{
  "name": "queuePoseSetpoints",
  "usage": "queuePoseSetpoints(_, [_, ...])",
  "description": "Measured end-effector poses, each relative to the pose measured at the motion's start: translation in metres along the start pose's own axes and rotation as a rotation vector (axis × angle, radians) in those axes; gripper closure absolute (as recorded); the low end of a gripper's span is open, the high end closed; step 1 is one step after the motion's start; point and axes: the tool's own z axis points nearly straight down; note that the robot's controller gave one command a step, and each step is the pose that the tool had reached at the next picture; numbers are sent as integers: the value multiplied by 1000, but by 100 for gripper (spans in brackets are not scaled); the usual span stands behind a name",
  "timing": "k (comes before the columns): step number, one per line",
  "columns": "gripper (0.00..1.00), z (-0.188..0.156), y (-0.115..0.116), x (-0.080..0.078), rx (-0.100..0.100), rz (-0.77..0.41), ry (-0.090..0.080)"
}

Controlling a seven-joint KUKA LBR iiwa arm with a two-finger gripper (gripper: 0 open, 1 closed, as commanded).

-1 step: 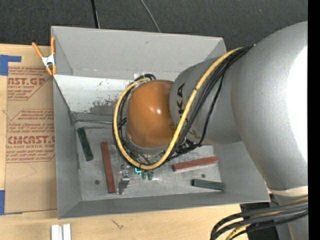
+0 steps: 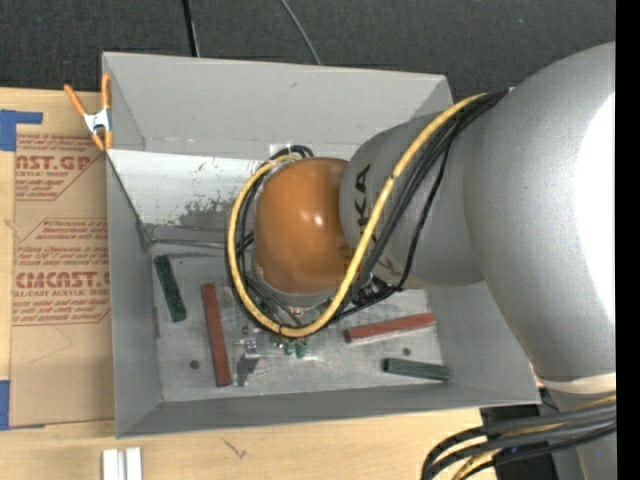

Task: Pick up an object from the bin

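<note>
We find the gripper (image 2: 262, 348) low near the front of the bin (image 2: 128, 298), just right of the red stick (image 2: 214, 334) lying flat on the floor. The orange cover (image 2: 300, 223) hides so much that we cannot tell whether it is released, clenched or grasping anything. We judge that stick light, stiff and thin, best pinched across its width near the middle, while the second red stick (image 2: 390, 328), left green stick (image 2: 169, 288) and right green stick (image 2: 415, 370) lie apart.

Four flat bars lie in the grey bin (image 2: 130, 218) (none stacked): two red-brown bars (image 2: 215, 334) and two dark green bars (image 2: 169, 289).
</note>
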Motion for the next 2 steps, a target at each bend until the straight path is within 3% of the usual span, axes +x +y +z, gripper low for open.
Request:
queuePoseSetpoints(1, [0, 43, 14, -46, 0, -359, -6])
queuePoseSetpoints(2, [0, 28, 18, -53, 0, -462, 1])
